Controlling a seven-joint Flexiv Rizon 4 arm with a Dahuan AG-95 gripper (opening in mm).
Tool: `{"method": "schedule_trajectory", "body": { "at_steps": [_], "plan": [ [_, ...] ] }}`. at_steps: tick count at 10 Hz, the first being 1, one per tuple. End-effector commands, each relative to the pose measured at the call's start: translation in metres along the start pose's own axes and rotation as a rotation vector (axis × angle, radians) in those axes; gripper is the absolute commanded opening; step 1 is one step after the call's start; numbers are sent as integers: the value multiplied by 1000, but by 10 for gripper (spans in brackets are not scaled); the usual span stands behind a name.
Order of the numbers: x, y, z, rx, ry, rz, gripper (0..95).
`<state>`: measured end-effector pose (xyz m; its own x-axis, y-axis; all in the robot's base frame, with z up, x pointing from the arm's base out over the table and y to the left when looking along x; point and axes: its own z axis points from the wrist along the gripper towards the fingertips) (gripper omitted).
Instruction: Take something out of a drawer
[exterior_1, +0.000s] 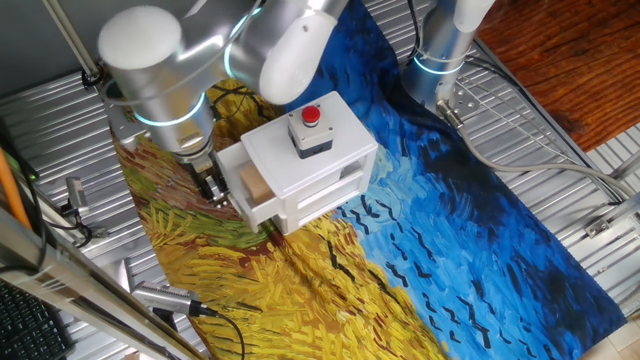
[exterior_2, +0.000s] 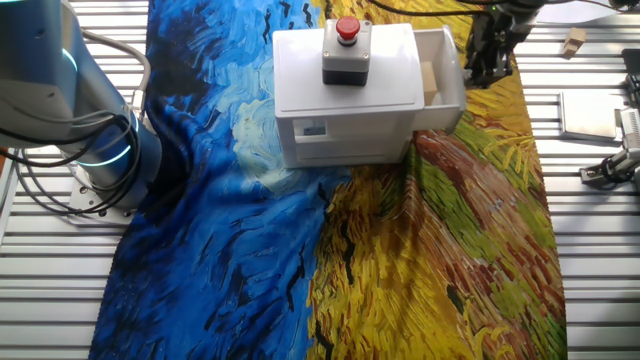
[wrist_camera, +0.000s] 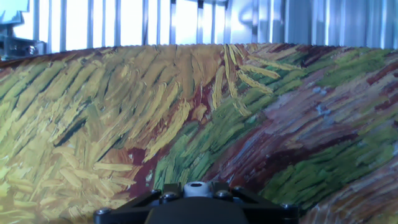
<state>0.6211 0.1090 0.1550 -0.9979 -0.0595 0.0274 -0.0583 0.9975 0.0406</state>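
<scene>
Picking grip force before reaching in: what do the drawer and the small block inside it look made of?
The drawer looks like smooth, white moulded plastic, with thin, even walls and a slight sheen. The block looks like bare, matte wood, tan and unpainted, though too small to show grain, so that is a guess.

One fixed view looks down steeply from high above the white box (exterior_1: 310, 160), off the corner nearest its pulled-out drawer (exterior_1: 250, 190), so the red button (exterior_1: 311, 116) sits near frame centre and the arm's pale joints crowd the top edge. The other fixed view also looks down from above, but from the opposite side of the white box (exterior_2: 345, 90), a little closer in; here the drawer (exterior_2: 440, 75) juts toward the right. Both share the box, button, drawer and painted cloth (exterior_2: 330, 260). The hand view sits low and close over the cloth (wrist_camera: 186, 112) beside the box, facing across it toward metal slats, with no box in frame.
</scene>
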Motion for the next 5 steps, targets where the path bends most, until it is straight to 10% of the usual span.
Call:
{"method": "schedule_trajectory", "body": {
  "at_steps": [1,5],
  "plan": [
    [3,0,-2,2,-3,-2,0],
    [-1,2,-6,6,0,4,0]
  ]
}}
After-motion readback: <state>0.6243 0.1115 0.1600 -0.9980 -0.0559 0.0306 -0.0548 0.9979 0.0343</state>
